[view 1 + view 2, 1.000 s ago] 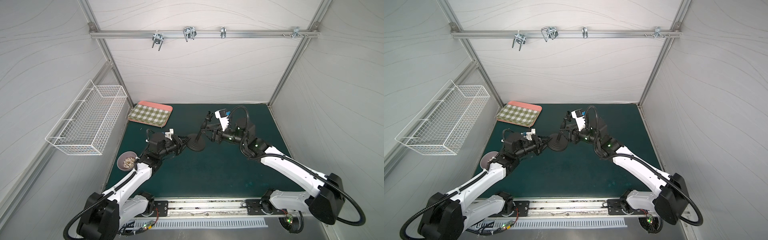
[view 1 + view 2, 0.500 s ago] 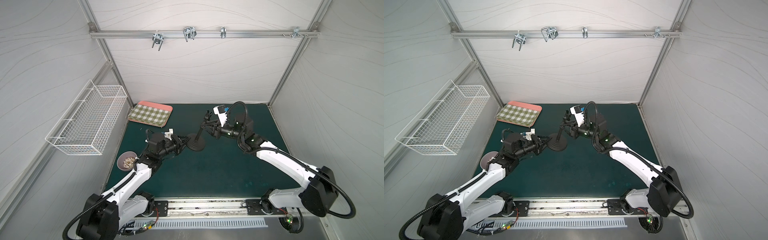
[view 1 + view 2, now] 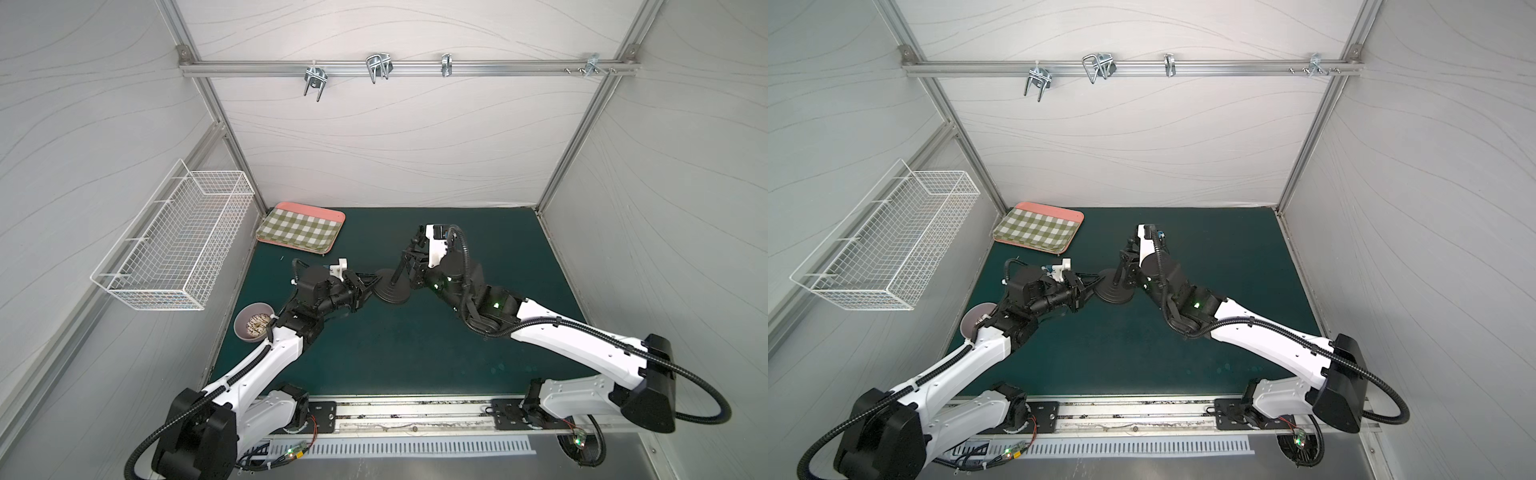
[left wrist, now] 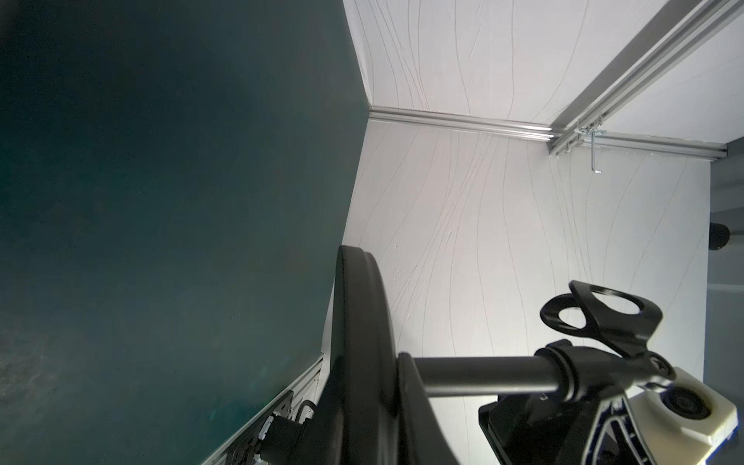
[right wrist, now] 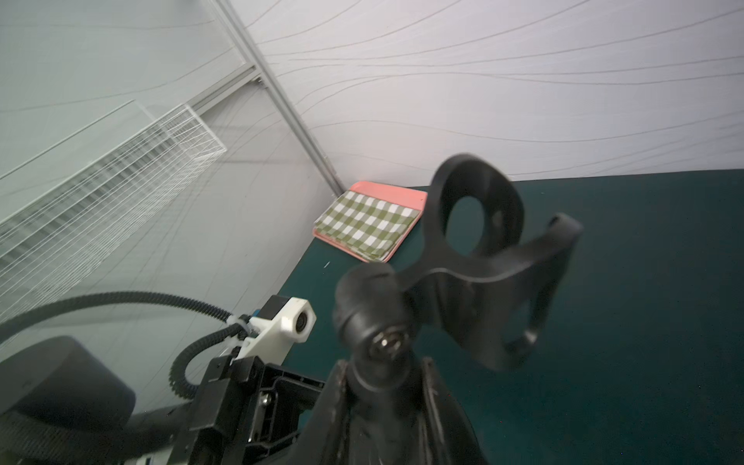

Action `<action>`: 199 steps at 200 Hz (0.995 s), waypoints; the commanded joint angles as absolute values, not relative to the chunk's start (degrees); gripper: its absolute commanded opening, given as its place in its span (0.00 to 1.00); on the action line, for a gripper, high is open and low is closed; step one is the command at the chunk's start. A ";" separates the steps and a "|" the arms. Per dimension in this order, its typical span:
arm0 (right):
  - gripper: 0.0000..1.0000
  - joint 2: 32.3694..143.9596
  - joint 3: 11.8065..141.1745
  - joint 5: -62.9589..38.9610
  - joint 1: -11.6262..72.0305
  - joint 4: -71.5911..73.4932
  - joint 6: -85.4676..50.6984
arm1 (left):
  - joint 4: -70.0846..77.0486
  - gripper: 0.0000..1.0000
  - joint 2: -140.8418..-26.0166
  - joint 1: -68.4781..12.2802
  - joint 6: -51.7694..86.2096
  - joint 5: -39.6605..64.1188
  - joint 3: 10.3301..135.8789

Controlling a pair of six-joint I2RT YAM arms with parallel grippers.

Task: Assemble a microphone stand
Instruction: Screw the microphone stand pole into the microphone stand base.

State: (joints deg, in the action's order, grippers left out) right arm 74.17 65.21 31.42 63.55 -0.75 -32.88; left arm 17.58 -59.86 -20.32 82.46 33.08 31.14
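Left arm (image 3: 266, 365) & right arm (image 3: 582, 345) are showing white shells w/ black joints. Black ribbed cables (image 3: 706, 399) are running along both. Green LEDs (image 3: 496, 305) are glowing on right arm. Left claw (image 3: 368, 286) & right claw (image 3: 409, 266) are showing black, w/ white cam blocks (image 3: 436, 247).

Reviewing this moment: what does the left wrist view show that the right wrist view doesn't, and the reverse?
Only the left wrist view shows the disc base, edge-on, with the rod meeting its centre. Only the right wrist view shows the checked tray and the wire basket. Both show the U-shaped clip and the green mat.
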 commanded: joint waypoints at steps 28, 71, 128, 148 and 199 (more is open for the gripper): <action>0.34 81.47 78.12 53.78 70.31 -16.07 -49.76 | 24.79 0.00 -58.62 -20.48 83.31 33.77 34.43; 0.55 78.16 75.75 46.03 70.93 -13.77 -48.72 | 25.48 0.00 -59.08 -20.48 83.72 33.84 34.39; 0.73 63.41 57.97 20.26 62.44 2.31 -26.21 | 25.82 0.00 -59.33 -20.39 83.75 34.16 34.28; 0.70 61.74 54.37 0.77 52.10 7.31 -27.21 | 25.86 0.00 -59.12 -20.43 83.93 34.29 34.32; 0.65 66.69 55.22 -22.44 42.23 13.39 -22.27 | 24.79 0.00 -58.54 -20.39 83.16 34.02 34.46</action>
